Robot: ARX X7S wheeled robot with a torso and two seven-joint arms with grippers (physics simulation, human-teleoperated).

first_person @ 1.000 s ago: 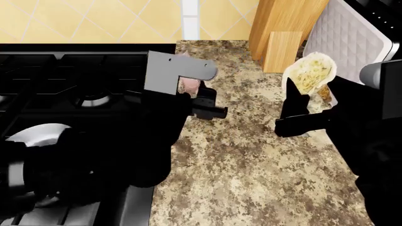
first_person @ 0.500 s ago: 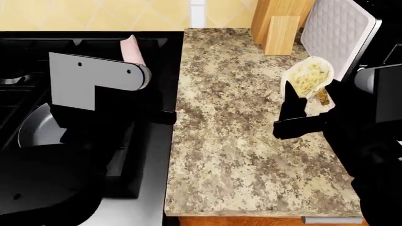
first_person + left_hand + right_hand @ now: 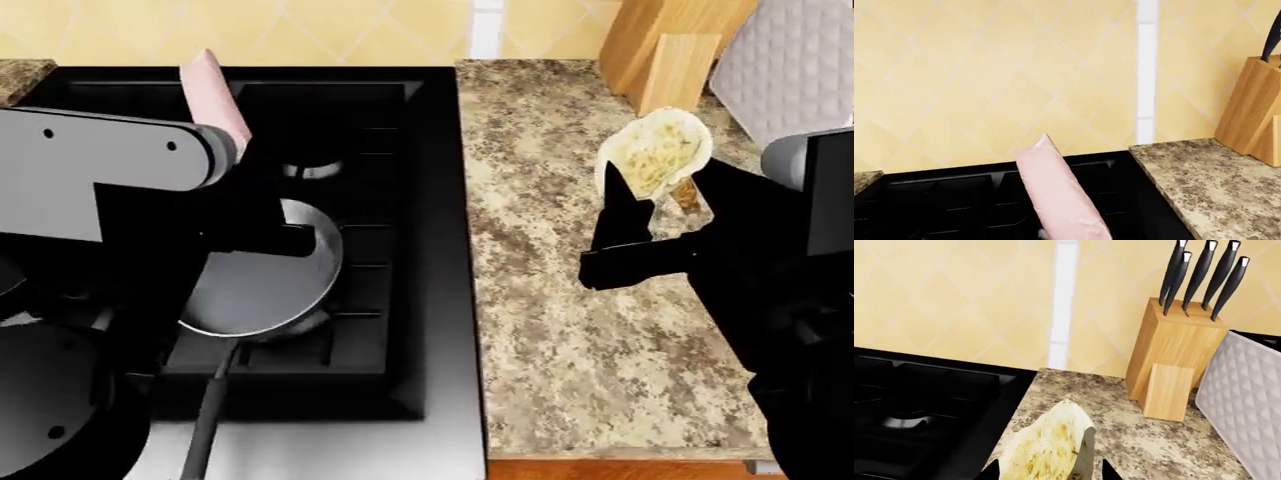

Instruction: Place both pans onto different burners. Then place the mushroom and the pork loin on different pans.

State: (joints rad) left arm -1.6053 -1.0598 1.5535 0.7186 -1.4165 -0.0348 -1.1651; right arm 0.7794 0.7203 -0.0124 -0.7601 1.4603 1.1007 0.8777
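Your left pincer [image 3: 220, 150] is closed on the pork loin [image 3: 215, 93], which stands nearly upright above the rear part of the black stove [image 3: 427, 200]; in the left wrist view the pink piece [image 3: 1057, 192] rises from between the fingers, which are mostly out of frame. Just below and to the right of that arm, the glossy dark grey pan [image 3: 267, 285] sits on the stove's grate, its long thin handle [image 3: 203, 420] pointing toward the front edge. Behind the pan, a burner [image 3: 311, 168] with a silvery centre cap is uncovered. You cannot tell from these views where the second pan lies. To the right of the stove runs the speckled granite tabletop [image 3: 561, 300]. Your right pincer [image 3: 627, 235] hovers above it, clamped on the mushroom [image 3: 654, 155], whose cream-yellow mottled cap points up and away from you; the right wrist view shows the same cap [image 3: 1047, 442] between two dark fingertips [image 3: 1111, 471]. Farther back on the tabletop, against the tiled wall, stands a wooden knife block [image 3: 1177, 352], with a quilted white appliance [image 3: 1241, 400] beside it at the far right.
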